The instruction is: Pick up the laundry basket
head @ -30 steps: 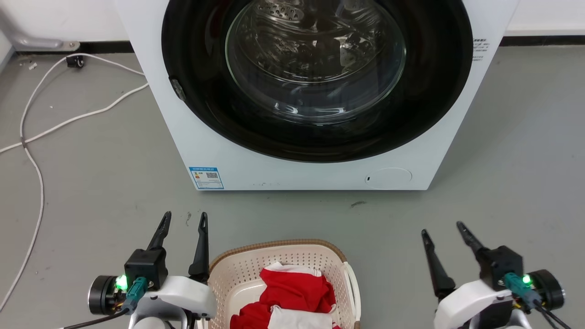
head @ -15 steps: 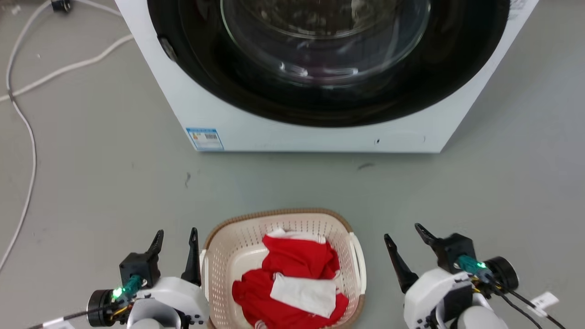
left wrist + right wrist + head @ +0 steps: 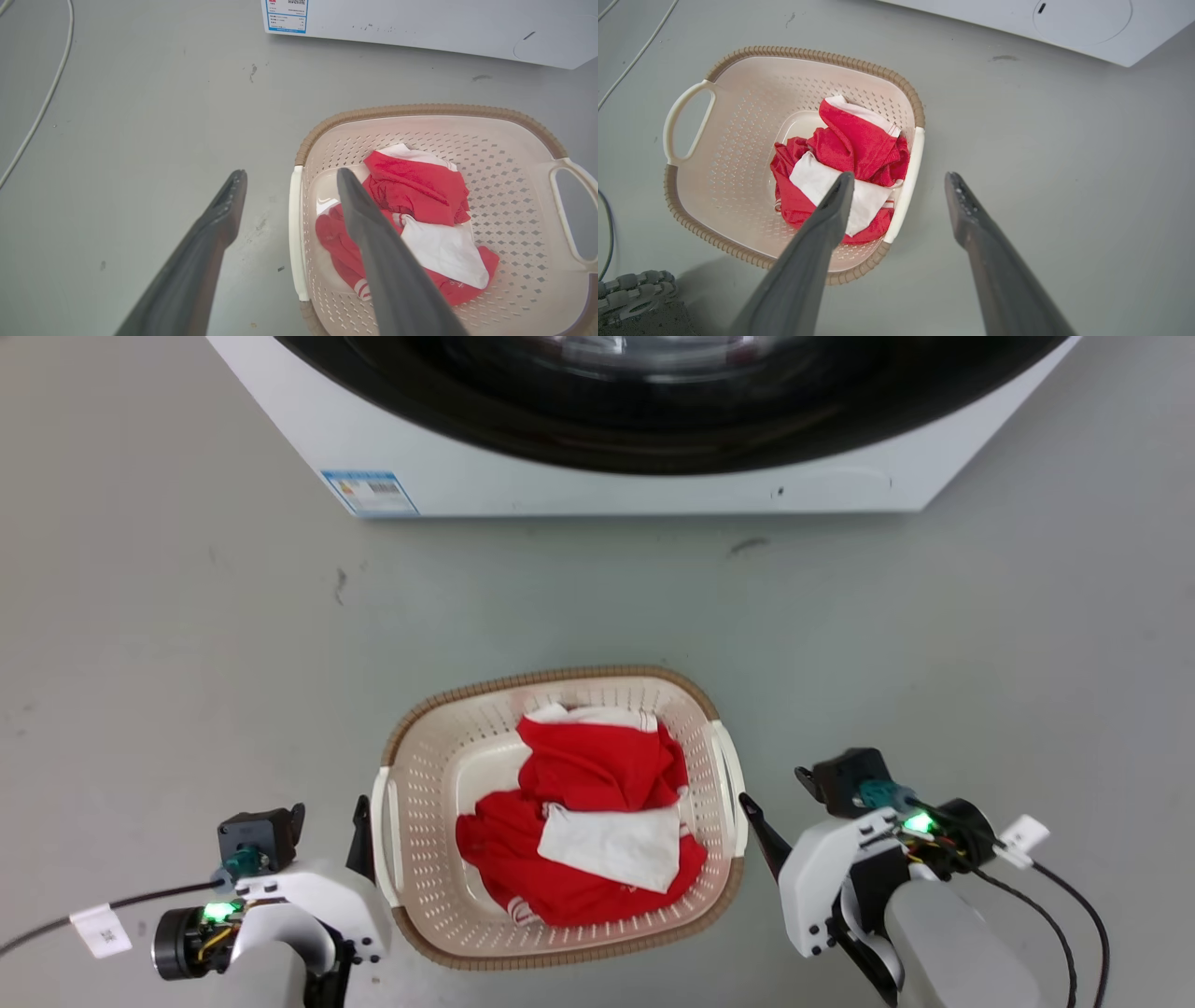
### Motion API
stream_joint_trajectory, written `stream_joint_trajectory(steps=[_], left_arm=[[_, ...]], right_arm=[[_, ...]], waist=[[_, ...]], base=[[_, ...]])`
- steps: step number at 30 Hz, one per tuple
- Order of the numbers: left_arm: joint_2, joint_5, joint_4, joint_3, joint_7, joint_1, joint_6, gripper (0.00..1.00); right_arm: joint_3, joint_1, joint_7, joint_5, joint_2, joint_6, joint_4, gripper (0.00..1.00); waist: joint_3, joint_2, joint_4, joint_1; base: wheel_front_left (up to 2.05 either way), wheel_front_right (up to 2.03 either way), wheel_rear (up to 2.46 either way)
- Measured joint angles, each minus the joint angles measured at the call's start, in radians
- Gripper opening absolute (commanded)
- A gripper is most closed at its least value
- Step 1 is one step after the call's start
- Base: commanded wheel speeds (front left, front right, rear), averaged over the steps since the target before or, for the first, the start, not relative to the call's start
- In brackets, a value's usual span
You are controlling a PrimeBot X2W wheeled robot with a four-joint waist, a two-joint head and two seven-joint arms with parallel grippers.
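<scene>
- Plainly, the laundry basket (image 3: 560, 672) stands upright on the grey floor (image 3: 187, 616), in front of the white washing machine (image 3: 607, 485), with a strip of bare floor between the two.
- It sits between the two arms in the head view, and its brown rim is not touching either gripper.
- A crumpled red and white garment (image 3: 588, 803) lies in the bottom of the basket, below the rim.
- The left gripper (image 3: 329, 812) is spread wide and holds nothing. Its nearer dark finger (image 3: 359, 835) is just beside the basket's left white handle (image 3: 383, 831).
- From the left wrist camera, the left gripper (image 3: 290, 173) frames that left handle (image 3: 294, 233): one finger shows over bare floor, the other over the basket's inside and the garment (image 3: 416, 186) (how high they hang above it cannot be told).
- The right gripper (image 3: 772, 784) is likewise spread apart and empty. Its inner fingertip is close to the right white handle (image 3: 728, 784), and whether the two touch cannot be told.
- From the right wrist camera, the right gripper (image 3: 900, 176) frames the right handle (image 3: 908, 177) in the same way, one finger over the garment (image 3: 859, 140) and one over the floor.
- The basket's rim (image 3: 817, 55) looks whole all the way round, and its walls are perforated.
- A blue label (image 3: 369, 492) sits at the machine's lower front corner, on the robot's left.
- A pale cable (image 3: 42, 107) runs along the floor, well apart from the basket (image 3: 420, 109).
</scene>
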Motion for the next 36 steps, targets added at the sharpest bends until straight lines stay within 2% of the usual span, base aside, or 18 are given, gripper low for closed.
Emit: stream_joint_trajectory(steps=[8,19,27,36], left_arm=[[0.043,-0.007,0.186,-0.007,0.000,-0.109,-0.017,1.00],[0.047,-0.045,0.366,-0.018,0.000,-0.257,-0.031,1.00],[0.058,-0.057,0.397,-0.024,0.000,-0.344,-0.034,1.00],[0.047,-0.061,0.408,-0.040,0.000,-0.388,-0.035,1.00]], right_arm=[[0.092,-0.129,0.044,0.051,0.000,0.000,0.134,1.00],[0.198,-0.284,0.105,0.122,0.000,0.000,0.239,1.00],[0.215,-0.388,0.113,0.160,0.000,0.000,0.295,1.00],[0.266,-0.450,0.125,0.190,0.000,0.000,0.347,1.00]], waist=[[0.104,0.0000,-0.022,0.0000],[0.243,0.0000,-0.033,0.0000],[0.337,0.0000,-0.026,0.0001],[0.389,-0.0001,-0.001,0.0000]], base=[[0.00,0.00,0.00],[0.00,0.00,0.00],[0.00,0.00,0.00],[0.00,0.00,0.00]])
